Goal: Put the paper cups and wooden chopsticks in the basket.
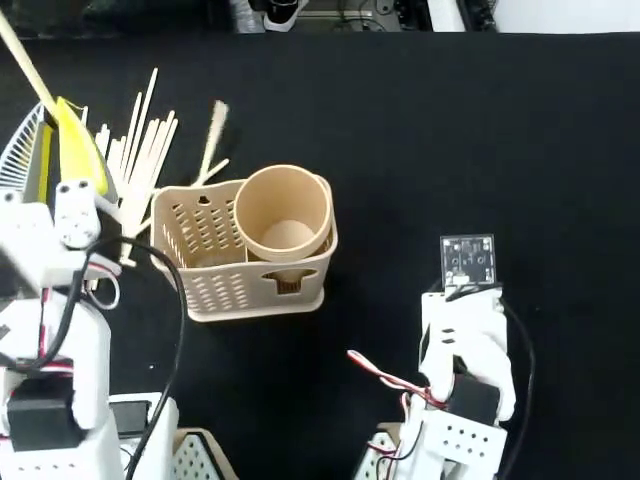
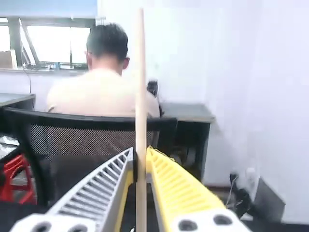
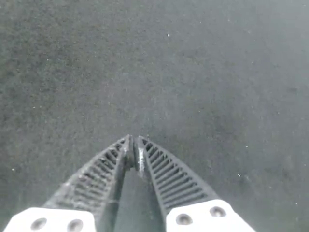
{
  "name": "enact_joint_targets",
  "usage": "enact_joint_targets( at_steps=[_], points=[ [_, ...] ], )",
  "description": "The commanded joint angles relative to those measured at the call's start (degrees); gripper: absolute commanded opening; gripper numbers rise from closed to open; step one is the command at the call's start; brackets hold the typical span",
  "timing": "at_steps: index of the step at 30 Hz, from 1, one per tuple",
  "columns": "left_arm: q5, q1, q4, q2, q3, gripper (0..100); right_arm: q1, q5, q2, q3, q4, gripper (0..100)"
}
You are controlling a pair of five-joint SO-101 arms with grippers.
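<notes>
A black desk (image 1: 450,130) seen from above; a beige slotted basket (image 1: 205,290) stands left of centre, with nested paper cups (image 1: 285,215) upright in its right half and its left half open; just beyond its far left corner a loose pile of wooden chopsticks (image 1: 145,140) fans out near the desk's left edge, one stick reaching the basket's far rim; the left claw (image 2: 140,154), one finger yellow and one white, is raised at the far left beside the pile, pinching a single chopstick (image 2: 140,96) that slants toward the desk's far left corner; the right claw (image 3: 133,145) is pressed together with nothing between its tips, over bare desk at the near right, well apart from the basket; wide open desk lies right of and beyond the basket.
</notes>
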Motion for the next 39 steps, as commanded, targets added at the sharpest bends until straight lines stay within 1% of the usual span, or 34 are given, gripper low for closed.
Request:
enact_joint_targets(
  at_steps=[1, 4, 6, 10, 12, 18, 19, 21, 24, 25, 27, 29, 32, 35, 37, 39],
  points=[
    [7.82, 0.75, -2.81, -1.23, 1.45, 3, -0.7, 0.44, -2.33, -0.13, 0.0, 1.2],
    [12.92, 0.84, -2.73, -1.23, 1.63, 3, -0.7, 0.44, -2.33, -0.13, 0.0, 1.2],
    [14.59, 2.42, -1.85, -1.23, 1.98, 3, -0.7, 0.44, -2.33, -0.13, 0.0, 1.2],
    [11.87, 10.15, 2.37, -1.23, 3.3, 3, -0.7, 0.44, -2.33, -0.13, 0.0, 1.2],
    [10.11, 12.53, 2.9, -1.23, 4.62, 3, -0.7, 0.44, -2.33, -0.13, 0.0, 1.2],
    [6.07, 12.97, 2.9, -1.23, 12.26, 3, -0.7, 0.44, -2.33, -0.13, 0.09, 1.2],
    [4.66, 12.97, 3.08, -1.23, 13.23, 4, -0.7, 0.44, -2.33, -0.13, 0.09, 1.2],
    [2.81, 13.32, 3.34, -1.23, 14.46, 11, -0.7, 0.44, -2.33, -0.13, 0.0, 1.2],
    [3.96, 12.88, 3.43, -1.32, 14.81, 24, -0.7, 0.44, -2.33, -0.13, 0.0, 1.2],
    [4.66, 12.44, 3.43, -1.32, 14.55, 26, -0.7, 0.44, -2.33, -0.13, 0.0, 1.2],
    [5.89, 9.45, 4.75, -0.88, 12.09, 24, -0.7, 0.44, -2.33, -0.13, 0.0, 1.2],
    [6.95, 4.62, 9.32, -0.35, 7.25, 23, -0.7, 0.44, -2.33, -0.13, 0.0, 1.2],
    [10.37, -7.08, 18.99, 2.9, -1.01, 24, -0.7, 0.44, -2.33, -0.13, 0.0, 1.2],
    [12.4, -19.74, 25.58, 11.34, -7.6, 24, -0.7, 0.44, -2.33, -0.13, 0.0, 1.2],
    [12.4, -24.57, 27.08, 19.52, -10.59, 24, -0.7, 0.44, -2.33, -0.13, 0.0, 1.2],
    [12.4, -27.56, 27.25, 29.19, -13.05, 24, -0.7, 0.44, -2.33, -0.13, 0.0, 1.2]
  ],
)
